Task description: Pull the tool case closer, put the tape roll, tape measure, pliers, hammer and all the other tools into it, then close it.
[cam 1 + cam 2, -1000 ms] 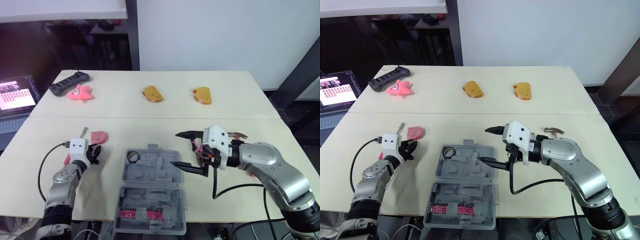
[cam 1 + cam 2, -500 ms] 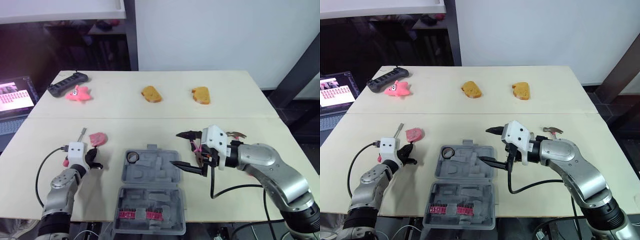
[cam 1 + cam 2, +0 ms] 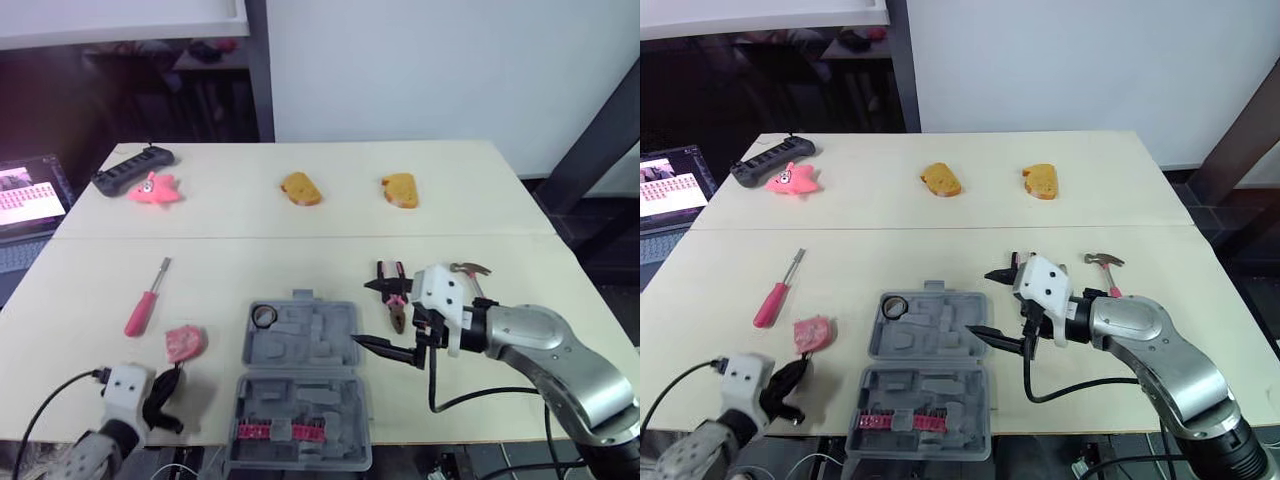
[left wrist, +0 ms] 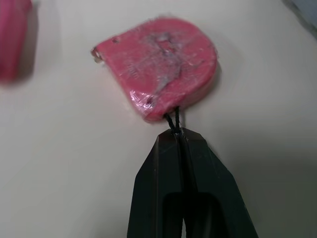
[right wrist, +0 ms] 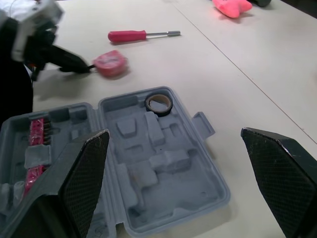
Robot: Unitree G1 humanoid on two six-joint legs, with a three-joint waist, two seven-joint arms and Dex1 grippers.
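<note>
Directions are taken from the tool case (image 3: 300,385), with 12 o'clock pointing away from the robot. The case lies open at the near edge of the surface (image 3: 300,250), mid-width. The tape roll (image 3: 266,316) sits in the case's far half, in the 10 o'clock corner. The tape measure (image 3: 184,342) is at 9 o'clock and the screwdriver (image 3: 146,300) at 10, behind it. The pliers (image 3: 393,287) are at 2 o'clock, with the hammer (image 3: 470,272) farther out. Bread slices lie far off at 12 (image 3: 301,188) and 1 (image 3: 400,190). A star toy (image 3: 153,187) and a controller (image 3: 133,167) lie together, far out at 10.

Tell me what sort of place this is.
Probably a robotics lab or test room rather than a workshop: a plain table holds an open tool case, a tape measure and a screwdriver alongside toy props like a pink star, and a laptop sits beside it.
</note>
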